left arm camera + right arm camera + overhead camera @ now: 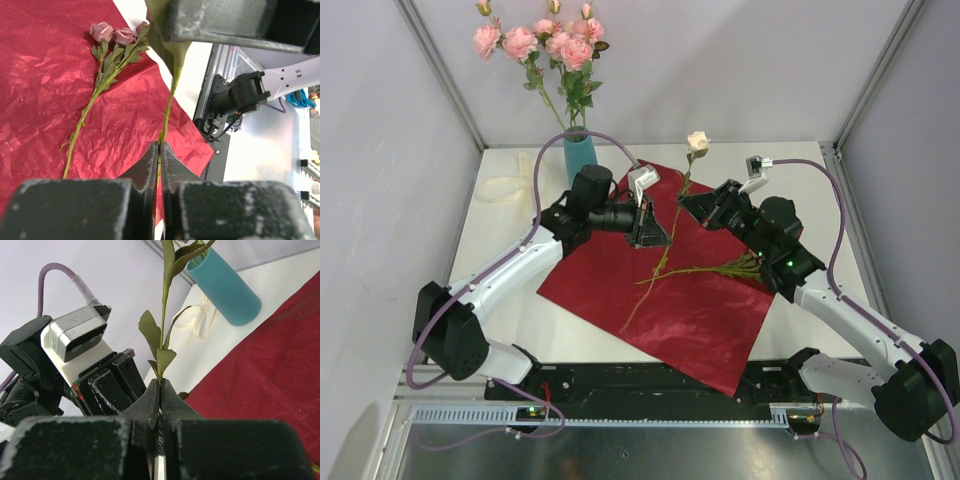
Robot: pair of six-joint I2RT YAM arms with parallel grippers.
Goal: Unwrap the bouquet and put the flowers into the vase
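"2 grippers on 1 stem: what could go wrong, reading left to right?"

"Upper left of the top view, the vase (579, 158) stands upright, already crowded with pink roses (555, 42). Pushing another stem in off-line could tip it. It is well apart from the stem in play."

"And mid-frame?"

"The left gripper (658, 235) has its fingers pinched together low on the thin stem of the cream rose (697, 142). Just right of it, the right gripper (688, 203) is clamped on the same stem higher up, with a leaf (162, 360) right at its fingertips. If the 2 arms pull in different directions, the stem may bend, snap or slip, and the leaf may tear."

"Further right?"

"1 mauve flower (111, 60) lies flat on the wrapping paper (690, 320), partly under the right arm (840, 310). The held stem's lower end trails towards the lower middle of the sheet. I cannot tell whether it touches, but if it does, lifting could drag the paper and shift that flower."
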